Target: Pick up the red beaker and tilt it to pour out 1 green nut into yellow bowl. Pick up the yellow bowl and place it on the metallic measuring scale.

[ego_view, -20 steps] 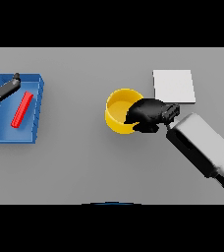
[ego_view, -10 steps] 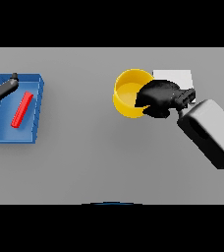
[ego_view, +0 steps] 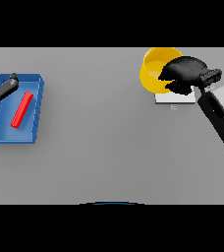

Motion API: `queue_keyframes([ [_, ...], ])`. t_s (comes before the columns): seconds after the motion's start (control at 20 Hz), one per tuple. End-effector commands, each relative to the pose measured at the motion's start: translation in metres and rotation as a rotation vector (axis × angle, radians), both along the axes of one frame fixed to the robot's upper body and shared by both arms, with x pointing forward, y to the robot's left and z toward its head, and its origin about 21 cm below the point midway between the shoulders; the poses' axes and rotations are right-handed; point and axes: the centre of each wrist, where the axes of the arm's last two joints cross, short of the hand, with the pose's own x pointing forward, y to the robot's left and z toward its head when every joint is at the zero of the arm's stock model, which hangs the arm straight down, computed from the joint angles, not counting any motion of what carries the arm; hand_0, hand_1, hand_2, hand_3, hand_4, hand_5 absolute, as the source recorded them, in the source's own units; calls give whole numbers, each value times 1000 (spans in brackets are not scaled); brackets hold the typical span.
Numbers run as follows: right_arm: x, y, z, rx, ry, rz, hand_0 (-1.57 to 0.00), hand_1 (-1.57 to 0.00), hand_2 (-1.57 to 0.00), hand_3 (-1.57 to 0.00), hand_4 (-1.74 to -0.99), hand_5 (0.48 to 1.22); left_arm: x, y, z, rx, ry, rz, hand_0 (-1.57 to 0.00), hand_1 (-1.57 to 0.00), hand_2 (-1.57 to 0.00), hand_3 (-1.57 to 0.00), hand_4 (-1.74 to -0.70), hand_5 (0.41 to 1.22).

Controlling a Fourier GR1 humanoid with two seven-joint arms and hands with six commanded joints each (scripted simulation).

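Note:
My right hand is shut on the right rim of the yellow bowl, which is lifted at the far right of the table. The bowl hangs over the far left part of the white, flat measuring scale, most of which is hidden behind the bowl and hand. The red beaker lies on its side in the blue tray at the left. My left hand shows at the left edge over the tray's far corner, fingers straight. No green nut is visible.
The blue tray sits near the table's left edge. My right forearm slants in from the right edge.
My right hand has carried the yellow bowl up off the table, farther away and to the right, until it hangs over the scale. The left hand and the beaker have stayed put.

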Motion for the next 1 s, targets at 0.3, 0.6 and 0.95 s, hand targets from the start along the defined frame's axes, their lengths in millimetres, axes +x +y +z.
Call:
queue_keyframes([
  [0.3, 19, -33, -27, -2, 21, -127, -1571, -1571, -1571, -1211, -1722, 1221, 2, 4, -2, 8, 10, 20, 1, 1, 1, 1, -823, 765],
  [0.6, 30, -46, -51, 8, 27, -169, -1571, -1568, -1571, -1410, -1724, 1221, 3, 5, -5, 16, 23, 24, 1, 1, 1, 1, -807, 749],
  [0.95, 36, -48, -75, 19, 38, -207, -1571, -1462, -1568, -1496, -1724, 1221, 5, 4, 0, 12, 12, 24, 1, 1, 1, 1, -806, 734],
])
